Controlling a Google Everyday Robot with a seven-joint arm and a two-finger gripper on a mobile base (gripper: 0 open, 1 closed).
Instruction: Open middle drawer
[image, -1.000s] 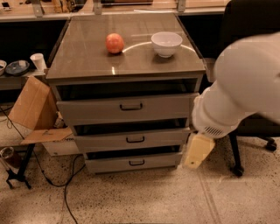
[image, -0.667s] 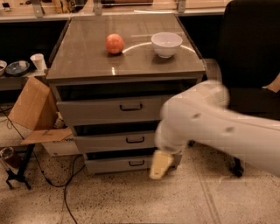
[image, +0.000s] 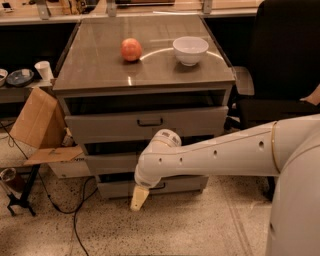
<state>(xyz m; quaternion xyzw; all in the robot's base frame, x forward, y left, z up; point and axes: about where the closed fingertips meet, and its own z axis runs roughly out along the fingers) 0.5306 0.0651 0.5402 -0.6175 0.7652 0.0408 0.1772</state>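
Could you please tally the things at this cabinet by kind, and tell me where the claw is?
Grey drawers: 3 (top drawer, middle drawer, bottom drawer)
Orange-red fruit: 1
White bowl: 1
Robot claw: 1, low by the floor, in front of the bottom drawer
Total: 6

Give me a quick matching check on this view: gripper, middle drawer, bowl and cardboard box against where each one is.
1 gripper
2 middle drawer
3 bowl
4 cardboard box

A on the cabinet top, right of the fruit
B low, in front of the bottom drawer
C partly hidden behind the arm
D left of the drawers

Pairs: 1-B, 2-C, 3-A, 4-D
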